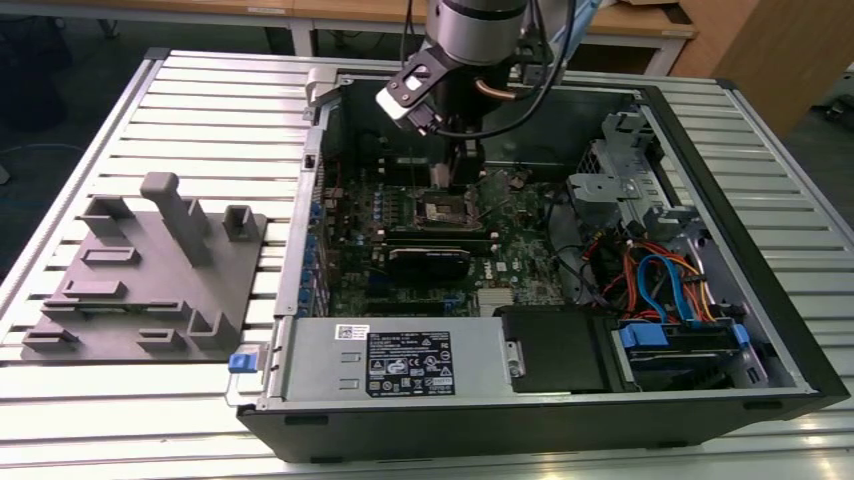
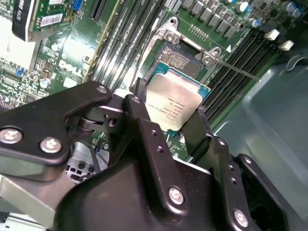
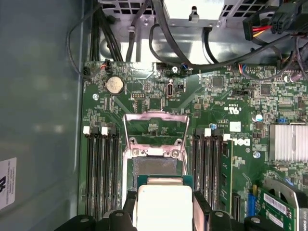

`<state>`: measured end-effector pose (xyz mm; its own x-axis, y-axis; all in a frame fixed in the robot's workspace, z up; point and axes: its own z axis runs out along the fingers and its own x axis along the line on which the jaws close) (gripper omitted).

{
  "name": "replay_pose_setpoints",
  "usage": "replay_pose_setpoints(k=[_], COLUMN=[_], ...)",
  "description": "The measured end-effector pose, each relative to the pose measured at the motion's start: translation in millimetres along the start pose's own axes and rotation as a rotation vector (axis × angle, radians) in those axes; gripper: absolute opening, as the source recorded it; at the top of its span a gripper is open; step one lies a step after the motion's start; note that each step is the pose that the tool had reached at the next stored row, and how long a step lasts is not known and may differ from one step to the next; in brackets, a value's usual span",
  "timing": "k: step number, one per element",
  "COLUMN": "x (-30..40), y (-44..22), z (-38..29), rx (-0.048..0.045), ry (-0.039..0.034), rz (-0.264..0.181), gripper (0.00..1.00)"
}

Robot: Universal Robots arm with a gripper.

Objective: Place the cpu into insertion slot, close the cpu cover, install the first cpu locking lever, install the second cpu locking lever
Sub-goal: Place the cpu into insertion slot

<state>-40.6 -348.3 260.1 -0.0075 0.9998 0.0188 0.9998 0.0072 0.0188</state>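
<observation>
My gripper (image 2: 168, 115) is shut on the cpu (image 2: 177, 102), a flat square chip with a silver-grey top, one black finger on each of two opposite edges. The chip hangs tilted just above the insertion slot (image 2: 182, 58), whose dark contact field lies bare inside a silvery rim. In the first wrist view the cpu (image 3: 163, 207) covers one edge of the insertion slot (image 3: 156, 167), and the cpu cover (image 3: 126, 130) stands swung open beyond it. A thin metal locking lever (image 2: 237, 70) sticks out beside the socket. In the exterior view the gripper (image 1: 462, 172) reaches down into the case over the insertion slot (image 1: 445, 208).
Long black memory slots (image 3: 101, 168) flank the socket on both sides. Black cables (image 3: 159, 33) run along the board's edge. A power supply (image 1: 400, 362) and a drive cage with orange and blue cables (image 1: 667, 290) fill the case's near side. A grey fixture block (image 1: 147, 260) sits on the slatted table.
</observation>
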Motion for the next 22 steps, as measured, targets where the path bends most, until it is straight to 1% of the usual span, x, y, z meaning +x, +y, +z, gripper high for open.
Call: replay_pose_setpoints(k=[2,3,9,12,15,22], x=[0.3,0.6,3.7,3.8,3.9,3.7], y=[-0.1,-0.1,-0.2,-0.4,-0.6,-2.3], z=[1.4,2.5,13.3,18.8,24.2,37.0], rx=[-0.0115,-0.0153,-0.0162,-0.0163,-0.0162,-0.0162], ry=[-0.0002,-0.0001,-0.0024,-0.0027,-0.0049,-0.0051], rz=[0.0,0.0,0.0,0.0,0.0,0.0], gripper=[0.54,0.54,0.54,0.54,0.54,0.54])
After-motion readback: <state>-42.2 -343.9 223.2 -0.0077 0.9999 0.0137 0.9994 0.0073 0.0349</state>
